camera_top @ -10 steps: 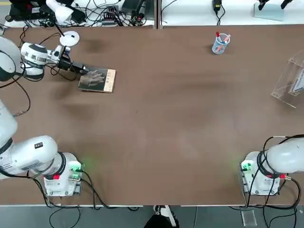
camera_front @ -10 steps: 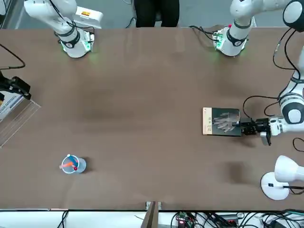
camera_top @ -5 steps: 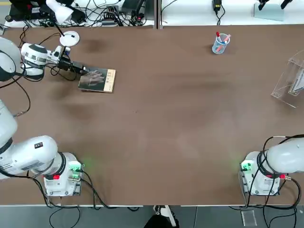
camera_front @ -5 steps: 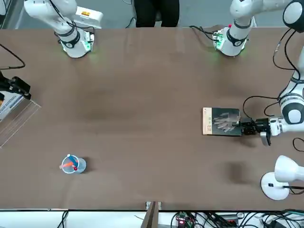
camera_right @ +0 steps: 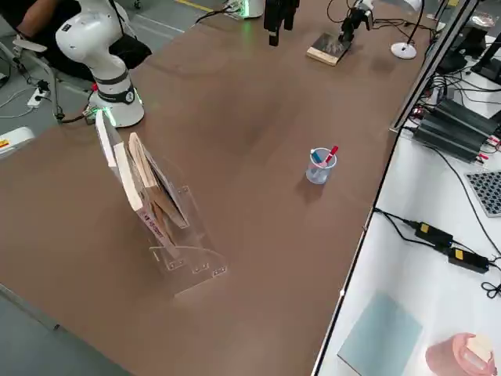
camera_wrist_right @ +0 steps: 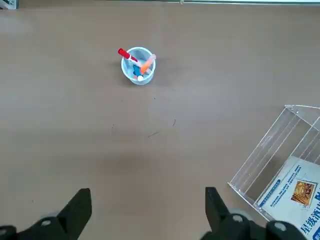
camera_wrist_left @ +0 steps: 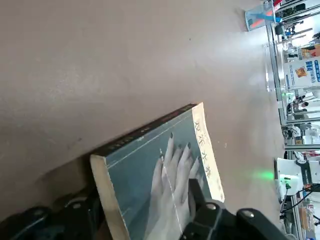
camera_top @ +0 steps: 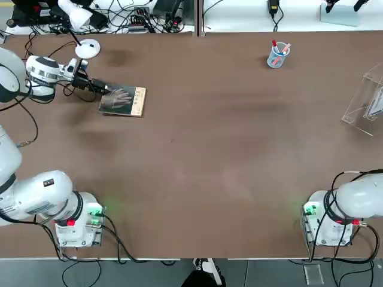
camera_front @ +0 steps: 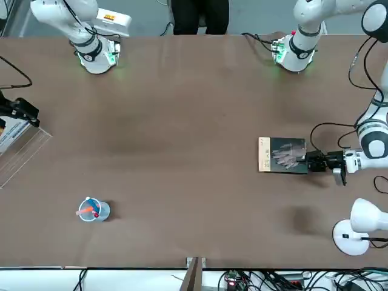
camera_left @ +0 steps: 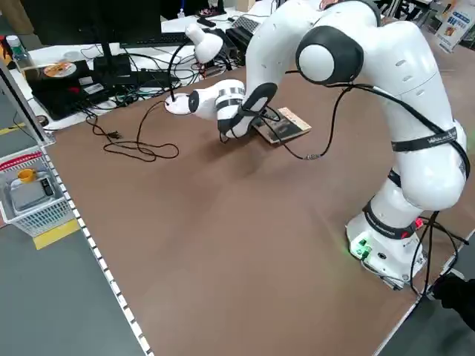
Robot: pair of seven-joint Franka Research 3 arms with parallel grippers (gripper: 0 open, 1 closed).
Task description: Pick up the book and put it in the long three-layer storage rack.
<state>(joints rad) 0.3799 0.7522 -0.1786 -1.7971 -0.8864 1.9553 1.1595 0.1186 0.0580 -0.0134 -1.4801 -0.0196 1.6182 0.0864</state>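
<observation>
Top view: thin dark grey paperback book (camera_top: 122,101), pale hand on the cover and tan strip on one edge, lies at the far left of the brown table (camera_top: 209,155). Left gripper (camera_top: 103,89) sits at the book's outer edge. Clear acrylic three-layer storage rack (camera_top: 366,103) stands at the far right edge, well apart from the book.

Front view: left gripper (camera_front: 310,162) low and level, touching the book's (camera_front: 281,155) short edge; book looks flat on the table.

Left wrist view: fingers straddle the book (camera_wrist_left: 155,185), one above the cover, one beneath; not yet clamped on it, by my reading.

Right wrist view: right gripper (camera_wrist_right: 145,212) fingers spread wide, holding nothing, hovering near the rack (camera_wrist_right: 280,165) and a small clear pen cup (camera_wrist_right: 138,65).

Right side view: rack (camera_right: 156,211) already has a few books leaning in it.

Progress: grasp not yet made, fingers still closing. Lift, carry across the table and placing in the rack all remain.
</observation>
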